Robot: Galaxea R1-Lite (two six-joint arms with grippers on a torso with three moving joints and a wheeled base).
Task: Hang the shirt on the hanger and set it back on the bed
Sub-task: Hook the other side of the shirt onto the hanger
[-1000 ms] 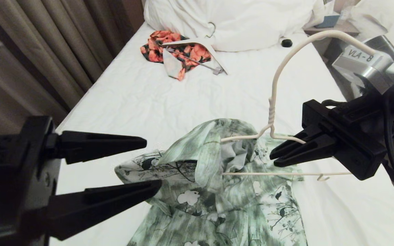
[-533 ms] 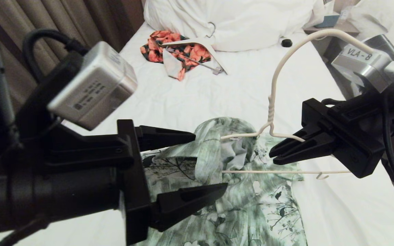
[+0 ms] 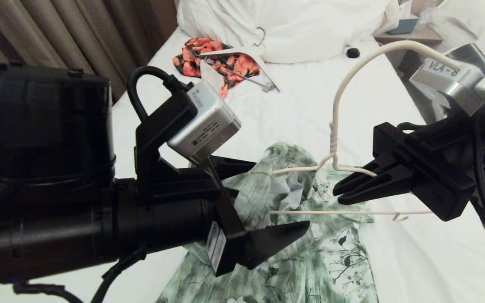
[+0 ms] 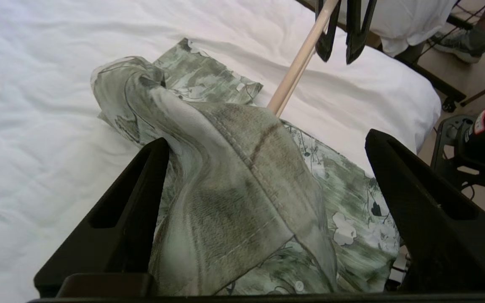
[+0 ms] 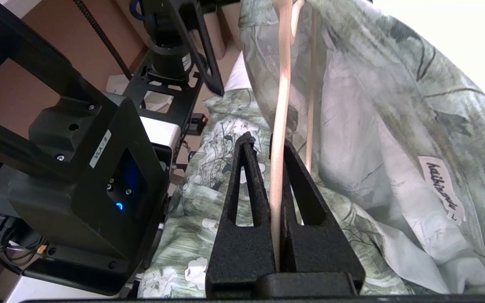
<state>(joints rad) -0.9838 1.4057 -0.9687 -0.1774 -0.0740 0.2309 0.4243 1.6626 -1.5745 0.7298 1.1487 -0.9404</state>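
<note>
Head view shows the right hand point(image 3: 338, 194) at about three o'clock, clenched on the hanger point(image 3: 334, 139) along its right shoulder wire just below the twisted neck, holding it up off the bed point(image 3: 394, 105) with the hook arcing toward one o'clock. The shirt point(image 3: 310, 252) lies at six o'clock on the white sheet, its collar and left shoulder lifted and draped over the hanger's left end; the right end of the bottom bar sticks out bare, so the garment is only half on. The left hand point(image 3: 280, 198) comes in from nine o'clock, released, its fingers spread wide with the bunched collar and shoulder fabric lying between them; the left wrist view shows the cloth point(image 4: 234, 181) touching one finger but not pinched. As I judge it, the step in hand is dressing the shirt onto the hanger: the next move calls for the left hand to close on that shoulder fabric and draw it along the wire while the right hand holds the hanger steady, then the other shoulder must be worked over the bare end. Compared with a second ago, the left hand has pushed in from the picture's left edge to straddle the collar, its fingers spread wider, while the right hand and hanger have kept their place. At twelve o'clock an orange floral garment point(image 3: 192, 59) lies with a thick white hanger point(image 3: 242, 52) by the pillows point(image 3: 301, 25).
</note>
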